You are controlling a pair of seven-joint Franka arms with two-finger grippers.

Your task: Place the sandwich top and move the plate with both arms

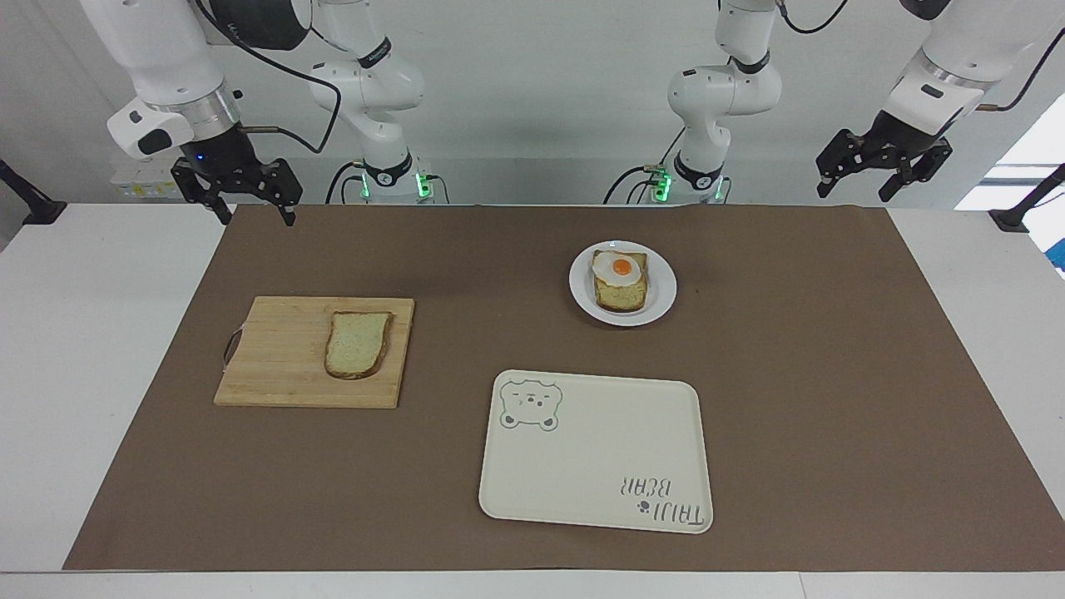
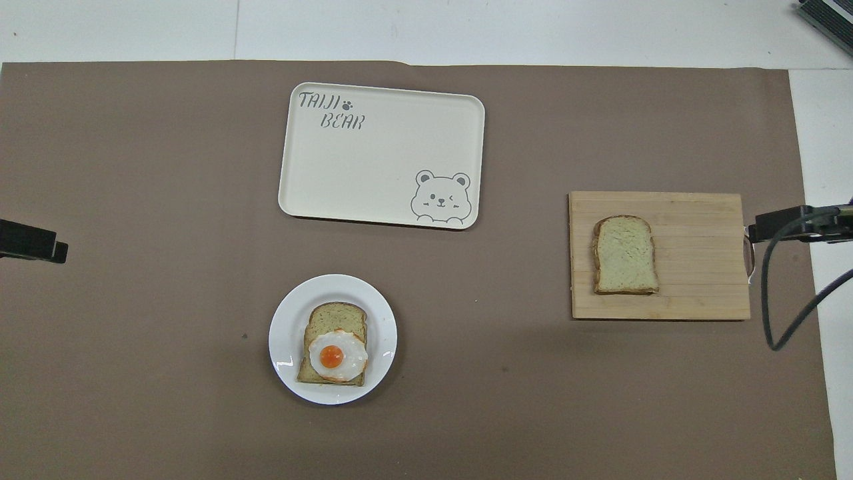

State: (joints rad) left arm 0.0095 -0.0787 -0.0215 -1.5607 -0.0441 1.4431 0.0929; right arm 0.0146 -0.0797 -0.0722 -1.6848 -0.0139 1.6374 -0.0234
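The sandwich top point(image 1: 358, 343) point(image 2: 624, 255), a plain tan slice with a dark crust, lies flat on a wooden cutting board point(image 1: 274, 366) point(image 2: 700, 300). The small white plate point(image 1: 661, 298) point(image 2: 285, 333) holds an egg-topped bread slice point(image 1: 620, 281) point(image 2: 336, 353). My right gripper point(image 1: 256, 218) hangs open and empty over the brown mat's edge at the right arm's end. My left gripper point(image 1: 854, 193) hangs open and empty over the mat's edge at the left arm's end. Both are well apart from the bread and the plate.
A cream rectangular tray with a bear drawing point(image 1: 599, 449) point(image 2: 380, 167) lies farther from the robots than the plate. The brown mat point(image 1: 832, 374) covers most of the white table. A black cable point(image 2: 773, 293) hangs beside the board's handle end.
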